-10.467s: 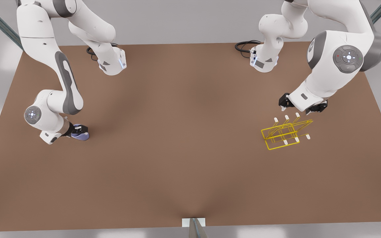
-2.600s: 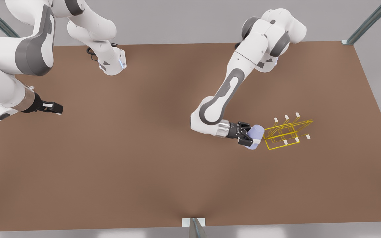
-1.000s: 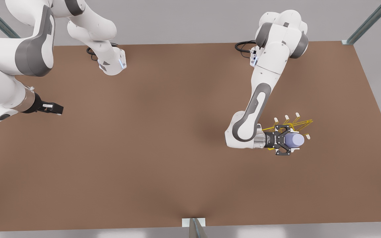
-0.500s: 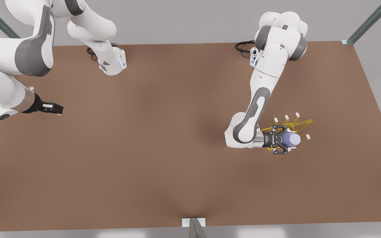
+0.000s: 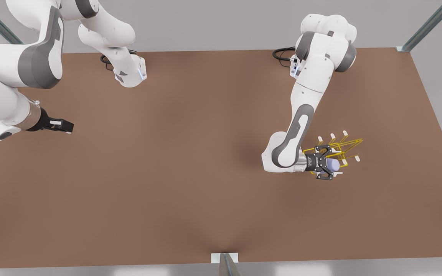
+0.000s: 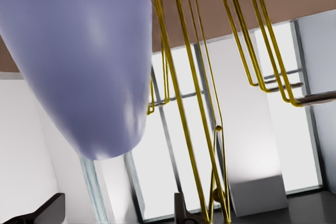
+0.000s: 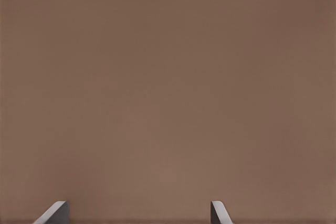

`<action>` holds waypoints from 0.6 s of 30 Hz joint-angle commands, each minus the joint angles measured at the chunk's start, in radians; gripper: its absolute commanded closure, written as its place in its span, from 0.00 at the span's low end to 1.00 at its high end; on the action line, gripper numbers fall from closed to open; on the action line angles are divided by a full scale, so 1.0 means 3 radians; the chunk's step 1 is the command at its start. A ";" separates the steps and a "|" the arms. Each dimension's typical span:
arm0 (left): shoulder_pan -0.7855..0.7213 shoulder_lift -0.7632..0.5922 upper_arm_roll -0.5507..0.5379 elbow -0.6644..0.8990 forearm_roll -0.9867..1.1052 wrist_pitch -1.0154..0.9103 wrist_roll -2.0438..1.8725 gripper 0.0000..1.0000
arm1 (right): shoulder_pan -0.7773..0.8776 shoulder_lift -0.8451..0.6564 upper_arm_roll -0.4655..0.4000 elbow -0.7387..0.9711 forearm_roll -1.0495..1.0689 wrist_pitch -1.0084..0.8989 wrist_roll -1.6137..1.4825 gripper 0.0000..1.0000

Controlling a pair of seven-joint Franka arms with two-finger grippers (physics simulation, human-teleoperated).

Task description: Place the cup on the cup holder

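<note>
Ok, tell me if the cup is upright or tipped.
Tipped. The cup sticks out sideways from the left claw open around it among the rack wires. The right claw waits open, apart.

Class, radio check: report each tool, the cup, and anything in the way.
Left tool open around cup, at the cup holder. Right tool open, waiting over bare table at front view's left. Yellow prongs close beside cup.

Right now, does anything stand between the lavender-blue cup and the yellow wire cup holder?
Nothing visible does. The left gripper has let go of the small lavender-blue tapered cup right at the yellow thin-wire cup holder, its wires running beside the cup in the left wrist view. The right gripper waits open, far at the front view's left.
</note>
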State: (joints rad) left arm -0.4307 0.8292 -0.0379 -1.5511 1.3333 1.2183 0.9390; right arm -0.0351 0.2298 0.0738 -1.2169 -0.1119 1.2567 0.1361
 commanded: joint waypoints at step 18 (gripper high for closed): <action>0.0781 -0.2442 0.0004 0.0630 -0.4276 0.0561 -0.2680 0.00 | 0.0051 0.0022 0.0025 0.0001 0.0086 0.0014 -0.0004 0.00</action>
State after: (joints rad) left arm -0.2002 0.1127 -0.0367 -1.3466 0.0646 1.3550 0.4808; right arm -0.0267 0.2353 0.0791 -1.2169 -0.0992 1.2582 0.1355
